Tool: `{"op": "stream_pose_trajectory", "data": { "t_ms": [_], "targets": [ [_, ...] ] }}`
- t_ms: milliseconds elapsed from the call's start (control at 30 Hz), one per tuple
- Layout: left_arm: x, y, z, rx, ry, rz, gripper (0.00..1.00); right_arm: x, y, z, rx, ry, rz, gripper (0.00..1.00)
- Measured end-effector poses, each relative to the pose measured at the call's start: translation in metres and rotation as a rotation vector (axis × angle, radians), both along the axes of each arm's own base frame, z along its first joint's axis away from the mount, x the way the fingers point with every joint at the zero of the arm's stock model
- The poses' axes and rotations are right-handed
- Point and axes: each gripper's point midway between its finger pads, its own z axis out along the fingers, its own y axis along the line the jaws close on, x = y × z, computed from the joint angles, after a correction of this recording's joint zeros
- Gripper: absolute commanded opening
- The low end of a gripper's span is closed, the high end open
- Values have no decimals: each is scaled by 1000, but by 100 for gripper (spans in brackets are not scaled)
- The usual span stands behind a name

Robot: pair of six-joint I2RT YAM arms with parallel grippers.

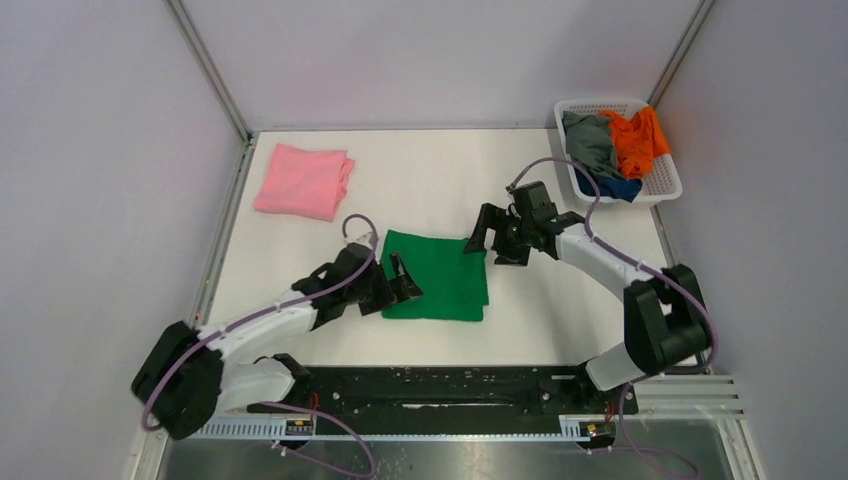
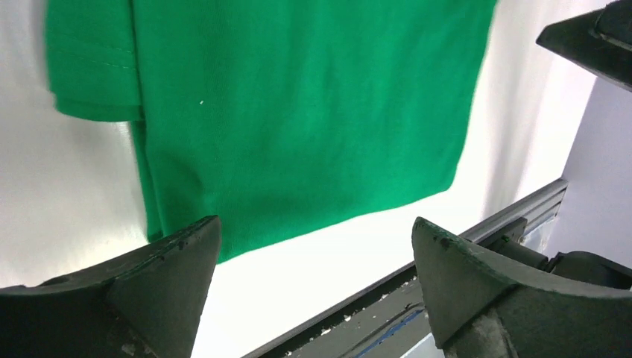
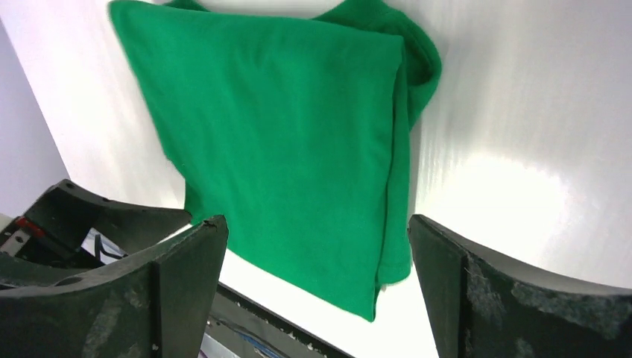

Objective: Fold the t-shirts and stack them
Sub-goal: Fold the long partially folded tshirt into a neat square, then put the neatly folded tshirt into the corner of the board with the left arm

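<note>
pink shirt (image 1: 303,180): folded flat in the far-left corner of the desk (image 1: 560,310), well apart from both arms.
left tool (image 1: 403,277): jaws spread wide with nothing between them. It hangs over the 9 o'clock edge of the green shirt. Its wrist view looks down on the cloth, and I cannot tell how high above it the tool is.
green shirt (image 1: 437,275): folded into a near-square pad at the middle of the desk, between the two tools. From above it has no clear long axis. The right wrist view shows a thicker, doubled edge along one side.
right tool (image 1: 497,240): jaws spread wide and empty, at the 1 o'clock corner of the green shirt.
basket (image 1: 668,185): in the far-right corner of the desk. It holds the grey shirt (image 1: 590,140), orange shirt (image 1: 637,138) and blue shirt (image 1: 615,188), all crumpled and unfolded.
key relation: the pink shirt lies at about 10 o'clock from the green shirt. That is the left arm's side, so the left tool is the nearer one for a carry that way. The right tool is nearer the basket, which lies at about 2 o'clock from that tool.
likely step: the green shirt looks fully folded and not yet stacked. The next move is probably to lift it onto the pink shirt.
</note>
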Motion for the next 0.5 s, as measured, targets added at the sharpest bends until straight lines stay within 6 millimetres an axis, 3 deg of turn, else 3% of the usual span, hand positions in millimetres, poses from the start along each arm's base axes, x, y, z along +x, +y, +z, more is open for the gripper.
{"op": "stream_pose_trajectory", "data": {
  "t_ms": [100,200,267,367,500],
  "targets": [
    [-2,12,22,18,-70,30,99,-2,-12,29,-25,-97,-17,99],
    [13,28,46,69,-164,100,99,-9,-27,64,-28,-231,-50,99],
    [27,38,56,117,-203,145,99,-21,-41,76,-40,-296,-83,99],
    [50,51,53,181,-198,192,99,-40,-62,73,-83,-327,-131,100],
    [75,62,22,283,-109,209,99,-62,-88,55,-164,-317,-181,100]
  ]
}}
